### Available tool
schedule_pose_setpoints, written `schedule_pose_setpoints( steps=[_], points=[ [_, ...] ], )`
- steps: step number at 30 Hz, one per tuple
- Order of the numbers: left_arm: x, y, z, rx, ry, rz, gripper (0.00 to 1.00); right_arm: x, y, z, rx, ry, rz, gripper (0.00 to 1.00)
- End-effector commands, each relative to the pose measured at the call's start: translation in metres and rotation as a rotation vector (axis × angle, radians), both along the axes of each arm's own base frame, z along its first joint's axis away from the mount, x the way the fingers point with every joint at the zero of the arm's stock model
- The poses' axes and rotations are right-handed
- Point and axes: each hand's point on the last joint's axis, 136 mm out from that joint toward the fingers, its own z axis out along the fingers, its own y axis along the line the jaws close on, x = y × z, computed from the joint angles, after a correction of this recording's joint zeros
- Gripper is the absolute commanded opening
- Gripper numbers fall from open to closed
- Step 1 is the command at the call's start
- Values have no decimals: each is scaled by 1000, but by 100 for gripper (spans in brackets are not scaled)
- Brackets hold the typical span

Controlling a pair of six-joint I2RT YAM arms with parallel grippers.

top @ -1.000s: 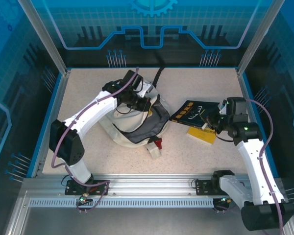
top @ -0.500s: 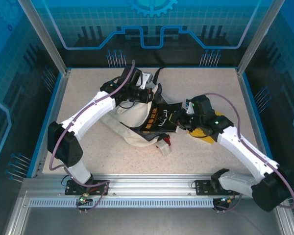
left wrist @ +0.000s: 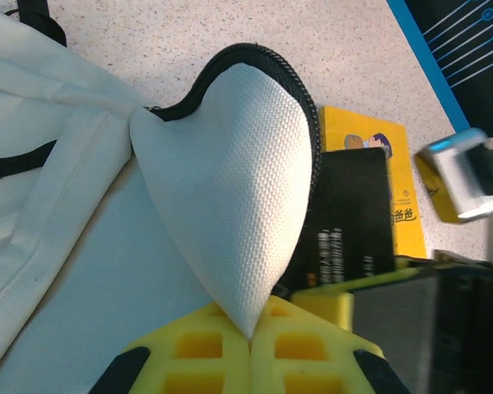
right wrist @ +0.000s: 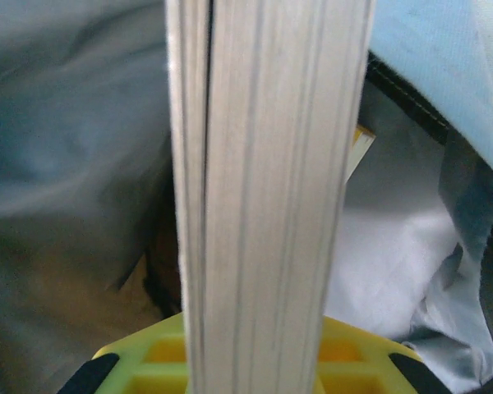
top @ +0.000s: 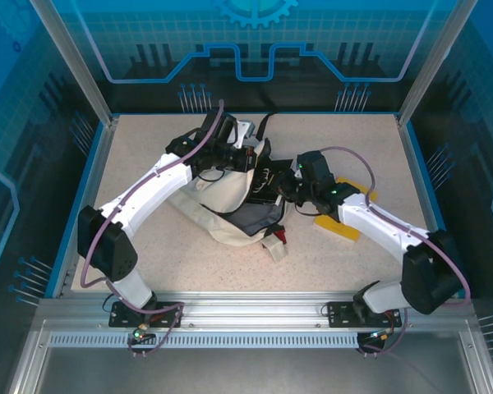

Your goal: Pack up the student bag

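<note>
Since a second ago the black book (top: 267,182) has been carried leftward, away from the yellow book (top: 340,228) and into the mouth of the bag (top: 226,222). It is clamped between the right fingers (right wrist: 168,355), which are closed partway on its thickness. Its pale page edges are seen end-on, with grey lining around them. The left fingers (left wrist: 251,336) are pressed tight together on a flap of the bag's rim, and the opening is held up by it. The flap is white, coarsely woven, rounded and edged in black piping. Elsewhere the bag is soft cream cloth with black straps, slumped just left of the middle of the surface (top: 361,139). A small white and red item (top: 275,244) is seen at its near edge. The surface is speckled beige, bordered in blue and enclosed by translucent blue panels (top: 255,41).
</note>
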Motion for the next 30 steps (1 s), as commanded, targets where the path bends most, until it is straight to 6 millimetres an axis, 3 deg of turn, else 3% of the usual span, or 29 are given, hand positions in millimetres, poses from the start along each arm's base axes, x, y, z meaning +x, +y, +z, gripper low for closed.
schedule_pose_setpoints(
  steps=[1,5,10,13,17,25,30],
  points=[
    [2,0,48,-82,-103,10,0,22,22,11,36,-52,-46,0],
    [2,2,47,-85,-100,21,0,26,45,-21,21,21,-45,2],
    [1,8,45,-86,-92,38,0,36,73,-52,45,104,-18,18],
    [0,11,45,-88,-91,41,0,38,82,-58,73,128,-6,31],
    [-1,15,44,-84,-88,46,0,28,79,-58,68,154,7,47],
    [1,15,40,-91,-83,46,0,-6,78,-72,88,274,72,57],
    [1,13,37,-97,-70,37,1,-18,78,-75,89,284,88,57]
  ],
)
